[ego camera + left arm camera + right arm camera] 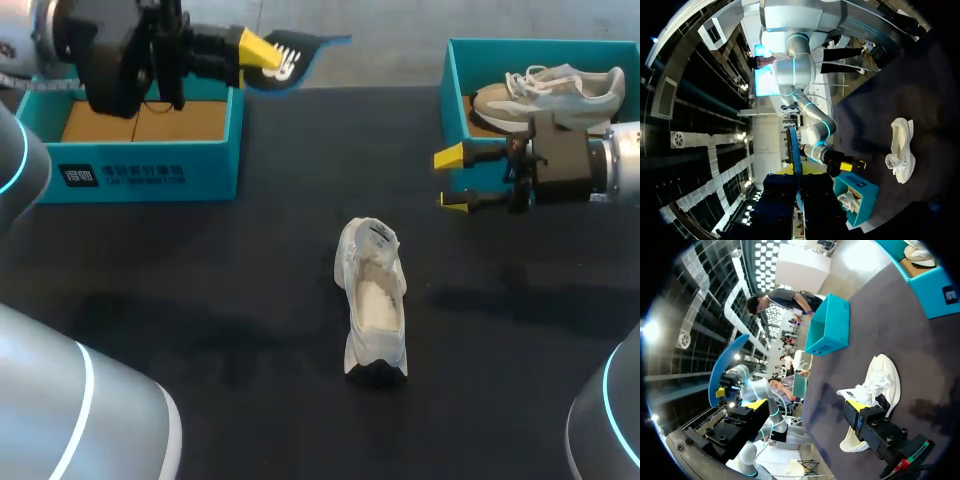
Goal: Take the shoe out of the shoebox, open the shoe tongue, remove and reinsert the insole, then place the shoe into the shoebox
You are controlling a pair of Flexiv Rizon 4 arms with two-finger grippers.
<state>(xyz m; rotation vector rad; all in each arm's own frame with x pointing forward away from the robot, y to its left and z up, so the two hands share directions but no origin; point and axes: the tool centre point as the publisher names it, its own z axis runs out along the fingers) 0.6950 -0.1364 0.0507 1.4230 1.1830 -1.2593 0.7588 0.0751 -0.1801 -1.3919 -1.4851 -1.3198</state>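
Left gripper clamps the blue, logo-marked insole; right gripper gapes with nothing in it.
The white shoe lies on the table, well apart from both: the left is held high beyond it leftward, the right level beyond it rightward.

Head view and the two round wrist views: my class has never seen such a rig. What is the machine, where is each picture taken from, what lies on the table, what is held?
It is a robot with two arms, each ending in a two-fingered gripper with yellow tips. The head view looks down from above and behind; each round picture comes from a camera on one wrist. On the black table lies a white fabric shoe. Behind it stand two teal cardboard shoeboxes: the left shoebox shows a bare brown floor, the right shoebox holds a beige sneaker. The left gripper is shut on a thin blue insole. The right gripper is open, holding nothing.
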